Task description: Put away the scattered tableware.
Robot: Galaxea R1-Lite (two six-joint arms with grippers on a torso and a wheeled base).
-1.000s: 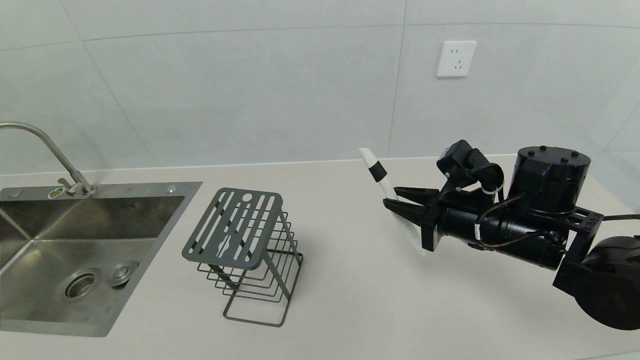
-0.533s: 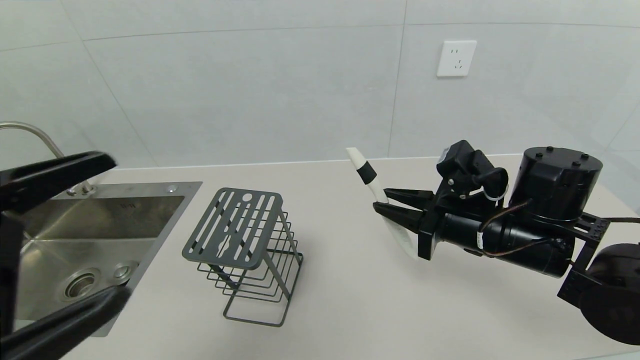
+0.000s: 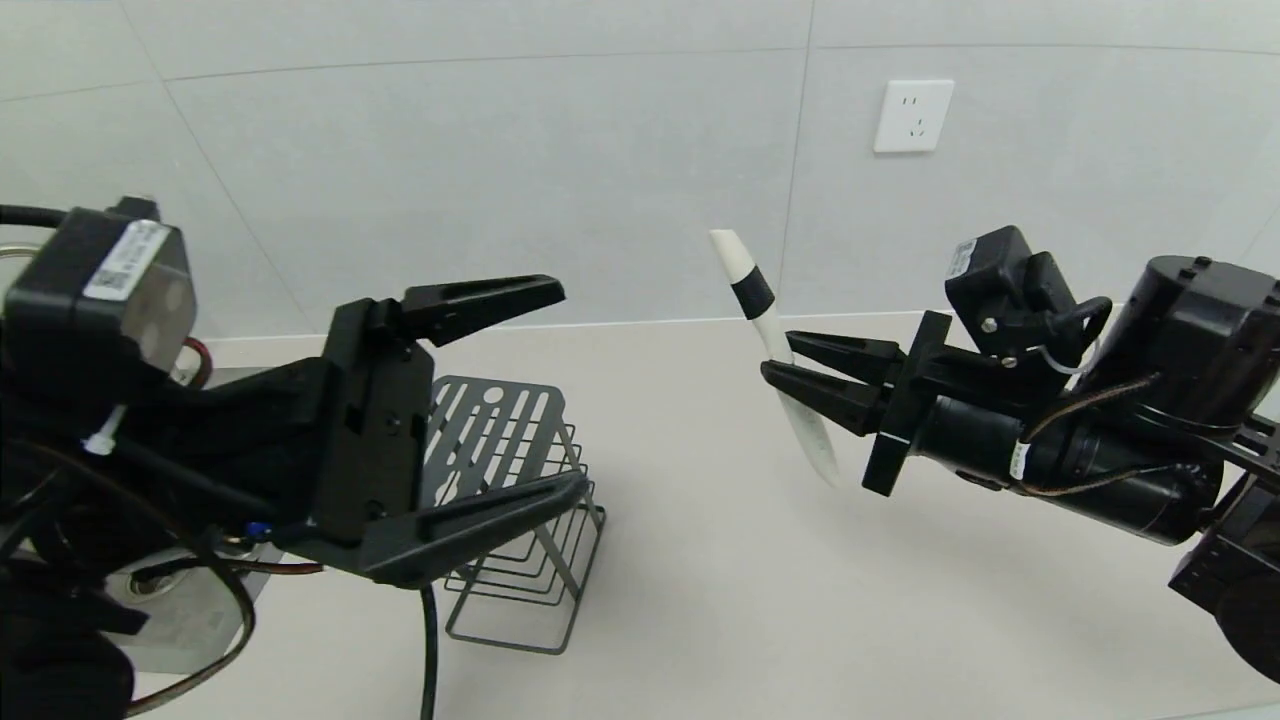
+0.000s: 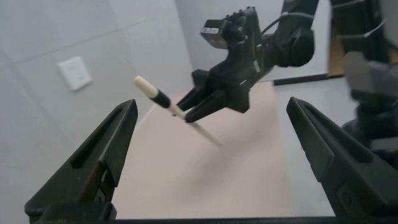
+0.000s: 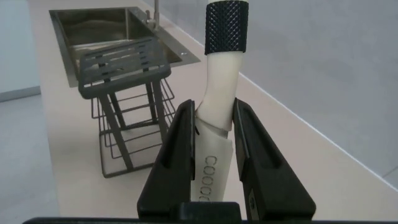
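Note:
A white knife-like utensil with a black band on its handle is held in the air over the counter, handle up and pointed end down. My right gripper is shut on its middle, as the right wrist view confirms: utensil, right gripper. My left gripper hangs open and empty at the left, above the dark wire rack with a slotted top. From the left wrist view, the open left gripper faces the utensil across a gap.
The rack stands on the pale counter beside a steel sink with a faucet. A wall socket is on the tiled wall. Bare counter lies between the rack and the right arm.
My left arm has come up from the lower left and now covers the sink in the head view. My right gripper has lifted the utensil higher.

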